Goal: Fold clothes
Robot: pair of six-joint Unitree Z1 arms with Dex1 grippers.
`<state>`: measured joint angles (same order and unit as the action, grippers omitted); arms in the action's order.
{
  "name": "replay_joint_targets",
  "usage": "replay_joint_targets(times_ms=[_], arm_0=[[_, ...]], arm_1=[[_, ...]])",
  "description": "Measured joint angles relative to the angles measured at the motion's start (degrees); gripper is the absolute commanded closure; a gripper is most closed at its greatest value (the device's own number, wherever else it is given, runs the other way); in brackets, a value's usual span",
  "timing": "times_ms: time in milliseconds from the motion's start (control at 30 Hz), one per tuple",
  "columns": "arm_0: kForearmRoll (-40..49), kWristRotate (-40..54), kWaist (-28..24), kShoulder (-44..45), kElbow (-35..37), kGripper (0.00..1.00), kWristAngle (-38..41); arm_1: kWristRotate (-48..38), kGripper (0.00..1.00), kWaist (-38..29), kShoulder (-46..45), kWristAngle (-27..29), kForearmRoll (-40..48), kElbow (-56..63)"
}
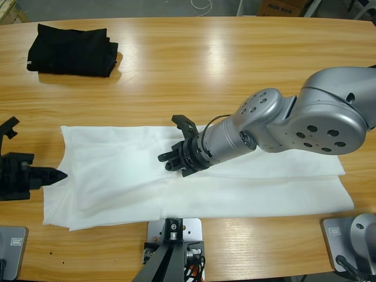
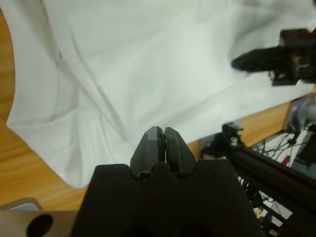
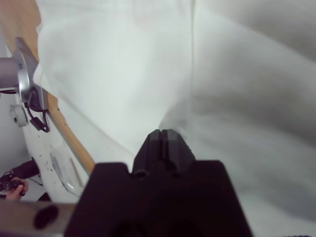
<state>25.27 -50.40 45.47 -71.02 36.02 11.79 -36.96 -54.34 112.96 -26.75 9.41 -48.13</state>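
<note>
2 arms work over 1 white T-shirt [image 1: 194, 176], which lies spread flat along the near half of the wooden table [image 1: 235, 53], folded into a long band. The right gripper [image 1: 166, 160] sits at the middle of the cloth; the left gripper [image 1: 60, 175] sits at the cloth's edge, well apart from its partner.

The high view gives the whole layout but hides how the jaws stand. The left wrist view settles it for that arm: the left gripper [image 2: 164, 136] has its 2 jaws pressed together with nothing between them, and the shirt [image 2: 148, 64] spreads ahead of the tips, a folded hem running off to one side. That view also catches the right gripper [image 2: 252, 60] far ahead, low on the fabric. The right wrist view shows the right gripper [image 3: 163, 136] with its jaws closed too, and the shirt [image 3: 237, 89] rising into a soft ridge just beyond the tips; whether cloth is pinched there I cannot tell.

Count: 2 grippers, 1 white shirt, 1 black folded garment [image 1: 71, 50] lying far beyond the left gripper, clear of the shirt.

The table is glossy, pale wood, with light glare across it. Past its near edge the right wrist view shows a pale floor [image 3: 49, 168].
</note>
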Motion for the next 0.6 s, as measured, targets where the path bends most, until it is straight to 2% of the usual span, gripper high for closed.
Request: replay_joint_targets(times_ms=[600], arm_0=[[-16.3,-0.1,0.8,-25.0,-0.6,1.000,1.6]], arm_1=[[0.0,1.000,0.0,-0.1,0.8,-1.9,0.3]])
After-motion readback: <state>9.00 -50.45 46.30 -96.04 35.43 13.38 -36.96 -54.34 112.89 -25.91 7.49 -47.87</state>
